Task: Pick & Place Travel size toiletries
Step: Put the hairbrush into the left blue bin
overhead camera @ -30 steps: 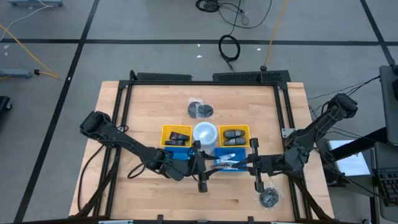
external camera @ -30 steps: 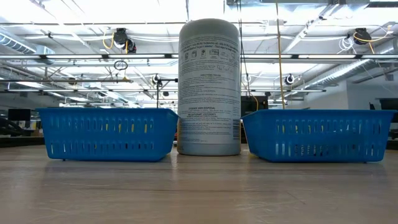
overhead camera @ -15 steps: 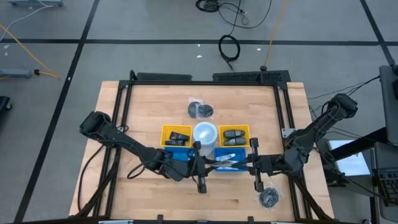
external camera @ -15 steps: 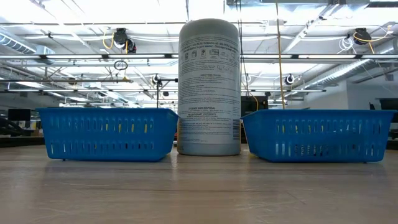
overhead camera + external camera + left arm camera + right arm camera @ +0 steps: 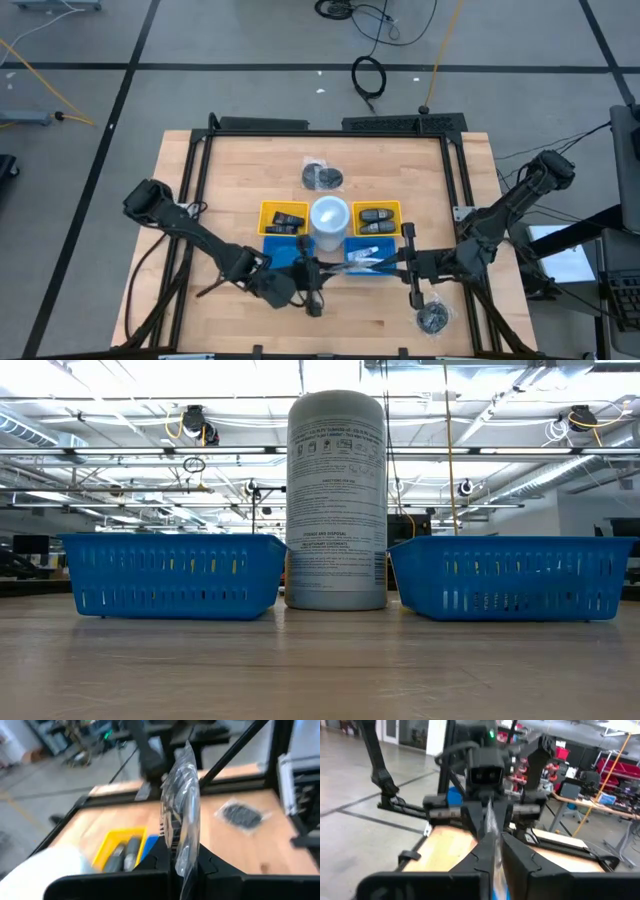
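We see the left gripper [image 5: 181, 862] and right gripper [image 5: 494, 851] both pinching one clear bag [image 5: 180, 815] above the blue baskets [image 5: 172, 574].

Centre crowded: canister [image 5: 329, 215] upright between yellow bins [image 5: 284, 218], blue baskets [image 5: 172, 574] just in front. Both arms meet over the near baskets. Open tabletop [image 5: 230, 160] at far corners; bags [image 5: 322, 177] at far middle and near right.

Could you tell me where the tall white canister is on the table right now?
In the high view the white canister stands at the table's middle, between the two yellow bins; the low view shows it upright between the two blue baskets.
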Action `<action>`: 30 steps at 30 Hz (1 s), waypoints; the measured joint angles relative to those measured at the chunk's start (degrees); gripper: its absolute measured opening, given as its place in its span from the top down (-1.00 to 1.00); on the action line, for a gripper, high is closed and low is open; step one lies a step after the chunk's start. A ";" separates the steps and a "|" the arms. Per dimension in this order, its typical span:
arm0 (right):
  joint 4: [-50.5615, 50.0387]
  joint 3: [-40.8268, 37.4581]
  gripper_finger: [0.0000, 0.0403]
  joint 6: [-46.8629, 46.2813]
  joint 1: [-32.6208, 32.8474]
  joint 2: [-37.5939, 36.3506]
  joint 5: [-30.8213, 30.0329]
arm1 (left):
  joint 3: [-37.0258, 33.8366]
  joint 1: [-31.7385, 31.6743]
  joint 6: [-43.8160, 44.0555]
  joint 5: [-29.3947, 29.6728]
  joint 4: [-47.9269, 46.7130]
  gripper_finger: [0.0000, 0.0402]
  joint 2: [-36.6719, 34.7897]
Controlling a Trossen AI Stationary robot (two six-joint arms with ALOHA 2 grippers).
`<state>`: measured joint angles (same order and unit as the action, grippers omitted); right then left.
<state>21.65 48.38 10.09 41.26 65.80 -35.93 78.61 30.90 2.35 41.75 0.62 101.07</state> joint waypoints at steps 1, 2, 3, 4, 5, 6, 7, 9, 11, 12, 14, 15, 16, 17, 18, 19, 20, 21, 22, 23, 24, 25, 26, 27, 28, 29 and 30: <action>-0.34 0.00 0.84 -0.17 -0.02 0.02 -0.02 | 0.00 0.36 1.66 1.10 -2.89 0.95 -0.72; -0.54 0.00 0.81 -0.37 -0.03 0.02 -0.08 | 0.00 0.71 3.59 1.92 -5.83 0.95 -1.44; -0.75 0.00 0.78 -0.69 -0.03 0.02 -0.05 | 0.00 1.09 5.90 2.29 -9.03 0.95 -2.11; -1.01 0.00 0.75 -0.88 -0.01 0.02 -0.05 | 0.00 1.38 8.39 2.35 -12.72 0.95 -2.76; -1.11 0.00 0.72 -1.07 0.01 0.02 0.02 | 0.00 1.73 11.29 2.33 -16.48 0.95 -3.32; -1.20 0.00 0.70 -1.48 0.06 0.02 0.04 | 0.00 2.09 14.11 2.29 -19.99 0.95 -3.82; -1.37 0.00 0.67 -1.89 0.04 0.02 0.01 | 0.00 2.33 17.22 2.29 -23.45 0.95 -4.30; -1.73 0.00 0.63 -2.44 0.03 0.02 -0.01 | 0.00 2.85 23.29 2.30 -29.95 0.95 -4.92; -3.10 0.00 0.61 -3.39 0.06 0.02 -0.01 | 0.00 3.15 28.82 2.27 -35.62 0.95 -4.90; -3.91 0.00 0.60 -3.94 0.06 0.02 -0.02 | 0.00 3.35 31.35 2.19 -38.39 0.95 -4.81; -5.47 0.00 0.58 -5.34 0.06 0.02 0.01 | -0.02 3.50 35.99 1.86 -42.51 0.94 -4.59; -6.23 0.00 0.58 -6.07 0.06 0.02 -0.01 | 0.00 3.54 38.18 1.81 -44.07 0.93 -4.49; -6.77 0.00 0.58 -6.65 0.06 0.02 -0.01 | 0.00 3.58 39.88 1.78 -45.67 0.93 -4.40; -7.22 0.00 0.58 -7.24 0.06 0.02 -0.01 | -0.02 3.71 41.07 1.70 -46.91 0.93 -4.36; -7.60 0.00 0.59 -7.80 0.06 0.02 -0.02 | -0.02 3.77 42.03 1.53 -47.64 0.94 -4.32; -7.96 0.00 0.59 -8.29 0.06 0.02 -0.01 | -0.02 3.78 42.71 1.23 -48.03 0.95 -4.32; -8.36 0.00 0.59 -8.77 0.06 0.02 -0.01 | -0.02 3.75 43.25 0.69 -48.35 0.95 -4.34; -8.75 0.00 0.60 -9.25 0.06 0.02 -0.02 | -0.02 3.66 43.65 -0.05 -48.58 0.95 -4.36; -9.10 0.00 0.60 -9.70 0.08 0.02 -0.01 | -0.02 3.60 44.24 -0.68 -48.76 0.95 -4.36; -9.58 0.00 0.60 -10.24 0.08 0.02 -0.01 | -0.02 3.54 44.89 -1.16 -48.91 0.95 -4.34; -10.19 0.00 0.60 -10.85 0.08 0.02 -0.01 | -0.02 3.47 45.36 -1.42 -49.17 0.95 -4.34; -10.86 0.00 0.60 -11.41 0.08 0.00 -0.01 | -0.02 3.34 45.77 -1.76 -49.42 0.94 -4.34; -11.49 0.00 0.60 -12.04 0.08 0.01 0.01 | -0.02 3.13 46.23 -2.44 -49.96 0.94 -4.34; -12.02 0.00 0.60 -12.68 0.08 0.02 -0.01 | -0.04 2.93 46.78 -3.09 -50.91 0.93 -4.34; -12.35 0.00 0.60 -13.36 0.08 0.02 0.01 | -0.32 2.68 47.48 -3.25 -51.73 0.93 -4.34; -12.97 0.00 0.60 -14.11 0.08 0.00 -0.01 | -0.74 2.32 48.12 -3.24 -52.56 0.93 -4.34; -13.75 0.00 0.61 -14.93 0.08 0.00 -0.01 | -1.18 1.99 48.95 -3.28 -53.34 0.94 -4.34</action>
<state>7.90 48.38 -4.84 41.34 65.80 -35.94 77.43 32.89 51.30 38.48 -52.72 96.73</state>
